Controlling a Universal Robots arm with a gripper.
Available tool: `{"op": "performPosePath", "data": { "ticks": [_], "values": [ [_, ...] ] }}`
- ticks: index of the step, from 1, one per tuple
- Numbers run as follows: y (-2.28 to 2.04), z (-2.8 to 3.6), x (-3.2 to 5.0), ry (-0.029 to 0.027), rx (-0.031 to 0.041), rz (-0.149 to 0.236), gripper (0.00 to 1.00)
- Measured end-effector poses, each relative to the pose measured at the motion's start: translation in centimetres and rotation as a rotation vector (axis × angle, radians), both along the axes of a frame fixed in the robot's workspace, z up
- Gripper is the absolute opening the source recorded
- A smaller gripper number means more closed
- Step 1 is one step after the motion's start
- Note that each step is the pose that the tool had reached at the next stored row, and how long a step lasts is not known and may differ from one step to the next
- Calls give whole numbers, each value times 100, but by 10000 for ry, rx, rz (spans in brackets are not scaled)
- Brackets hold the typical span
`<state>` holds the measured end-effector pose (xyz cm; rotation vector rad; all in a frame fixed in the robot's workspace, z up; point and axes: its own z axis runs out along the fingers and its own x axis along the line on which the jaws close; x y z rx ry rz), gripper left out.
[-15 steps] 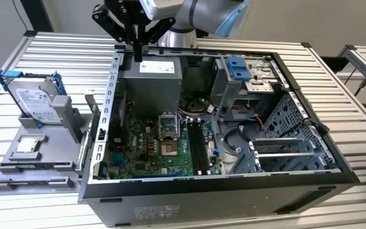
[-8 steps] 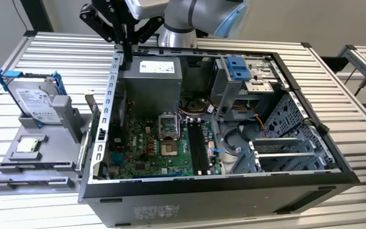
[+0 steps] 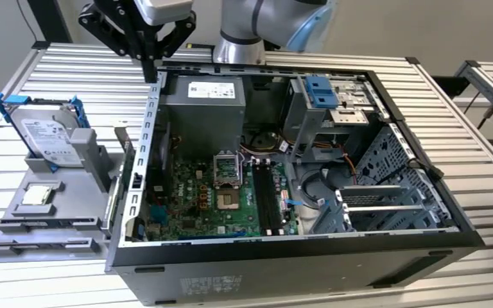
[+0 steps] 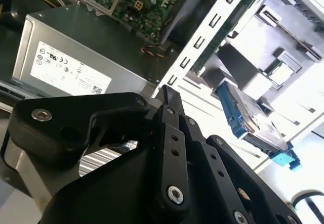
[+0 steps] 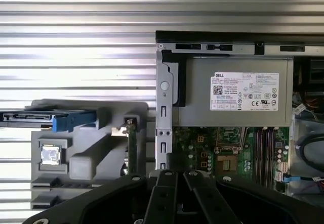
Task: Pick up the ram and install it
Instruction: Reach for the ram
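Note:
The ram [image 3: 125, 154] stands on edge in a slot of the grey holder [image 3: 54, 212], at the holder's front in the exterior view. In the first wrist view the ram [image 5: 132, 148] shows edge-on as a thin dark strip. My gripper [image 3: 151, 72] hangs above the case's back corner on the exterior view's left, well above and behind the ram. Its black fingers are shut together with nothing between them, as both wrist views show [image 4: 169, 96] [image 5: 177, 176]. The motherboard's long black slots [image 3: 268, 192] [image 5: 266, 148] lie bare inside the case.
A silver hard drive with blue rails [image 3: 45, 131] [image 5: 50, 119] and a small square chip [image 3: 39, 194] sit in the holder. The grey power supply [image 3: 203, 96] [image 5: 238, 95] fills the case's rear. Cables [image 3: 311, 192] and drive cages [image 3: 341, 109] crowd the exterior view's right side.

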<state>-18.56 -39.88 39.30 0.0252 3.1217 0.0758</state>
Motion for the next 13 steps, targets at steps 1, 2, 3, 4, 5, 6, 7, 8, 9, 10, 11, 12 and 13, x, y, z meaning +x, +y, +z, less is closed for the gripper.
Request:
{"op": "performPosePath", "data": {
  "ticks": [1, 2, 3, 4, 5, 6, 7, 8, 9, 10, 11, 12, 13],
  "values": [
    [0, 0, -35, 0, 1, 7, 0],
    [0, 0, -67, 0, 0, 14, 0],
    [0, 0, -99, 0, 0, 21, 0],
    [0, 0, -134, 0, 0, 28, 0],
    [0, 0, -165, -1, 1, 33, 0],
    [0, 0, -198, 0, 0, 39, 0],
    [0, 0, -232, 0, 0, 43, 0],
    [0, 0, -264, 0, 0, 48, 0],
    [0, 0, -297, 0, 0, 52, 0],
    [0, 0, -331, 0, -1, 55, 0],
    [0, 0, -368, 0, 0, 58, 0],
    [0, 0, -405, 0, 0, 61, 0],
    [0, 0, -442, 0, 0, 66, 0]
  ]
}}
